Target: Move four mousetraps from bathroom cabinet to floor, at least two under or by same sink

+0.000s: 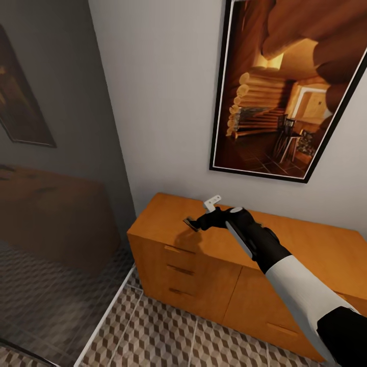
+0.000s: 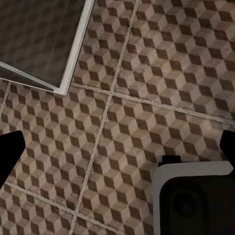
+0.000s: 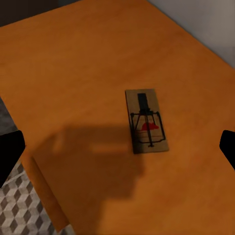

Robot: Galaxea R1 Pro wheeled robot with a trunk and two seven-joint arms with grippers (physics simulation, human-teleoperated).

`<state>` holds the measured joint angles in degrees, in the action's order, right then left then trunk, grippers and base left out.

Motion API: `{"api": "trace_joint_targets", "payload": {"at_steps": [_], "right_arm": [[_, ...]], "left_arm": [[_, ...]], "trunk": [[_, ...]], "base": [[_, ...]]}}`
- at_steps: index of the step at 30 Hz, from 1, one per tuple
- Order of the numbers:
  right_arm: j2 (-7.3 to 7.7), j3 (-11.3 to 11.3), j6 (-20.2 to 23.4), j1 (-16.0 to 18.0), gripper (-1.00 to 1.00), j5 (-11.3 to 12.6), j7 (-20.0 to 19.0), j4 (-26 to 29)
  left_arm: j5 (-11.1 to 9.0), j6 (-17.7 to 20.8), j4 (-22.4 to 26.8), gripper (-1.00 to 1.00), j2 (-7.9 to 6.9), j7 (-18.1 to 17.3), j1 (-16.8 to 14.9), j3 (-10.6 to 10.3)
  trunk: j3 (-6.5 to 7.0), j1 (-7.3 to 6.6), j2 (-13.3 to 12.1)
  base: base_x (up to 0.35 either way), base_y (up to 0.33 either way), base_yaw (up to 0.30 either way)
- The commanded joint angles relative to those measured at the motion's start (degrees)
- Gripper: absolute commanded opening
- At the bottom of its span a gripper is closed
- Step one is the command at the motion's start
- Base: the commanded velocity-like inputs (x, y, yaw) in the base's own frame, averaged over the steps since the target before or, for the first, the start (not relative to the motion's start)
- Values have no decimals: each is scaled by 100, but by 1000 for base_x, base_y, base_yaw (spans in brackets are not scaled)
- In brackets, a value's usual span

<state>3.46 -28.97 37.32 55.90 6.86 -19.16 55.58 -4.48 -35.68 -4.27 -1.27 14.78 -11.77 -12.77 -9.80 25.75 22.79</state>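
Observation:
One mousetrap (image 3: 146, 121), a small brown wooden rectangle with wire parts and a red spot, lies flat on the orange-brown cabinet (image 3: 73, 68) top. My right gripper (image 3: 118, 149) hovers just above it, open, with one finger on either side and apart from the trap. In the head view the right gripper (image 1: 194, 223) reaches over the left end of the cabinet (image 1: 204, 275), whose drawer fronts are shut. My left gripper (image 2: 118, 147) is open and holds nothing, above the cube-patterned bathroom floor (image 2: 147, 73). The sink is out of view.
A framed picture (image 1: 285, 97) hangs on the white wall above the cabinet. A glass panel with a white bottom frame (image 1: 104, 318) stands left of the cabinet. Tiled floor (image 1: 168, 336) lies in front. Part of my base (image 2: 196, 196) is seen below the left gripper.

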Motion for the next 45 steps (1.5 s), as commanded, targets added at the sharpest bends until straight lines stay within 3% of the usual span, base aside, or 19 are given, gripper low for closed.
{"api": "trace_joint_targets", "payload": {"at_steps": [1,7,20,35,45], "right_arm": [[17,-15,17,6,100,59,-13,6],[82,-15,-39,6,100,65,-172,6],[127,-13,-78,6,100,70,-303,6],[142,-13,-152,5,100,70,-308,6],[229,-13,-180,4,100,76,-314,6]], "left_arm": [[-44,-34,-21,100,3,7,-10,-50],[-44,-13,-21,100,4,4,-10,-50],[-36,407,-21,100,20,-14,-10,-50],[-36,414,-13,100,6,-11,-10,-50],[-36,421,-12,100,5,-11,-10,-50]], "trunk": [[-16,3,13],[-39,3,13],[-91,3,13],[-146,3,13],[-181,3,13]], "base": [[0,0,0],[0,0,0],[0,0,0],[0,0,0],[0,0,0]]}}
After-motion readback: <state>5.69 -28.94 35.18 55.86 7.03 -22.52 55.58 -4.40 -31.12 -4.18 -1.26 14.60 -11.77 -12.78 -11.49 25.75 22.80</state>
